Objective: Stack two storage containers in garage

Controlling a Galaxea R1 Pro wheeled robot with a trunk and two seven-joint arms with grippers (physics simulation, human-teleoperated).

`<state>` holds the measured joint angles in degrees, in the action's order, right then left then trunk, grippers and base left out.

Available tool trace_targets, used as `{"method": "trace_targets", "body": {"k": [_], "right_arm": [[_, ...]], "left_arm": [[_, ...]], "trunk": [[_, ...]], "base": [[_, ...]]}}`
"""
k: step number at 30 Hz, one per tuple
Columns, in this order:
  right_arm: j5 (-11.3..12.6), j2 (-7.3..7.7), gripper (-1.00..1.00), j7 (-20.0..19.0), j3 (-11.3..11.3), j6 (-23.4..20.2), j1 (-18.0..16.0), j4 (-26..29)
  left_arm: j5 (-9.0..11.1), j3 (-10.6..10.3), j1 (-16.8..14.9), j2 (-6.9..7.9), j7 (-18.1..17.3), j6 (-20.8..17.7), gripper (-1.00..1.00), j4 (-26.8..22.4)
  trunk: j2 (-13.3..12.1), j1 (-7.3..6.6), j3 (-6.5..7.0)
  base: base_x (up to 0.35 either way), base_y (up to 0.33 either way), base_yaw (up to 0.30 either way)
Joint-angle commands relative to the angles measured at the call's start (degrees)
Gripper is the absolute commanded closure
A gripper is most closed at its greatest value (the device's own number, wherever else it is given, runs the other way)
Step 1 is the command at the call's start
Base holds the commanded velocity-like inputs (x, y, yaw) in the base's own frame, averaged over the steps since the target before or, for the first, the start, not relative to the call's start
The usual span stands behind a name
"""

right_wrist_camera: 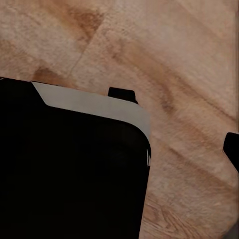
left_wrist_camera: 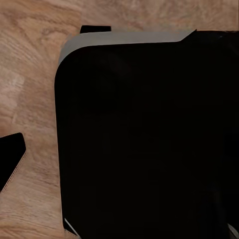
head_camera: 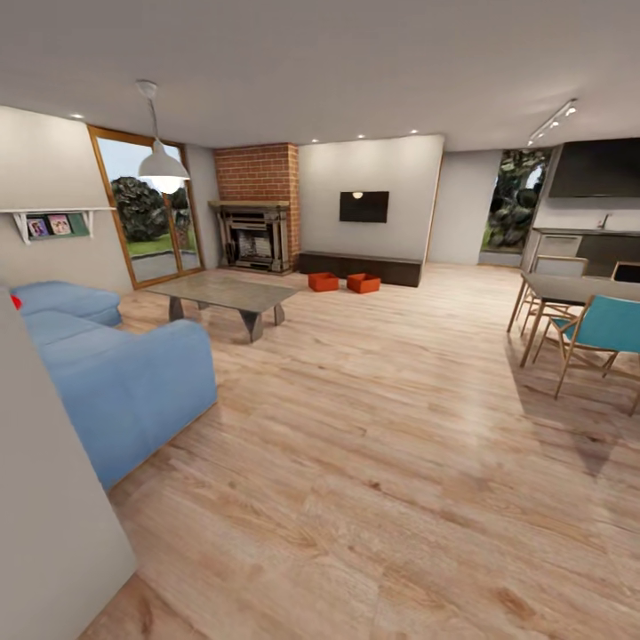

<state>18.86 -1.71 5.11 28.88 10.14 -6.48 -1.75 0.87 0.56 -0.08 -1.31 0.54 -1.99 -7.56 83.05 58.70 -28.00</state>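
While I stand at the near end of the living room, the two storage containers [head_camera: 344, 283] sit side by side on the light wood floor [head_camera: 373, 444] at the far wall, just in front of the long low cabinet [head_camera: 360, 267] and beside the brick fireplace [head_camera: 256, 233]. Both wrist views look down at planks and my own dark base [left_wrist_camera: 144, 139] — whether either tool is open or closed I cannot tell. Nothing is carried yet; the approach comes first. The risks lie along the way, I judge: the coffee table [head_camera: 227, 295] and the blue sofa [head_camera: 116, 373] crowd one side, the dining chairs [head_camera: 600, 333] the other — a wide turn could clip them. Rolling in too fast could shove the thin-walled bins against the cabinet.
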Motion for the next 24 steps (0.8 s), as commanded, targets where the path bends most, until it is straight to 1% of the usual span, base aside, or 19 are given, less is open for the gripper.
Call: {"method": "trace_targets", "body": {"k": [1, 24], "right_arm": [[0.4, -0.05, -1.0, 0.1, 0.5, 0.3, -0.1, -0.2], [-0.1, -0.06, -1.0, 0.1, 0.5, 0.4, -0.1, -0.2]], "left_arm": [[0.1, 0.1, 0.0, -0.01, 0.1, -0.2, -1.0, -0.1], [0.1, 0.1, 0.0, 0.03, 0.1, -0.2, -1.0, -0.2]], "trunk": [[0.0, 0.03, -0.06], [0.0, 0.03, -0.06]], "base": [[0.32, 0.0, 0.0], [0.32, 0.0, 0.0]]}}
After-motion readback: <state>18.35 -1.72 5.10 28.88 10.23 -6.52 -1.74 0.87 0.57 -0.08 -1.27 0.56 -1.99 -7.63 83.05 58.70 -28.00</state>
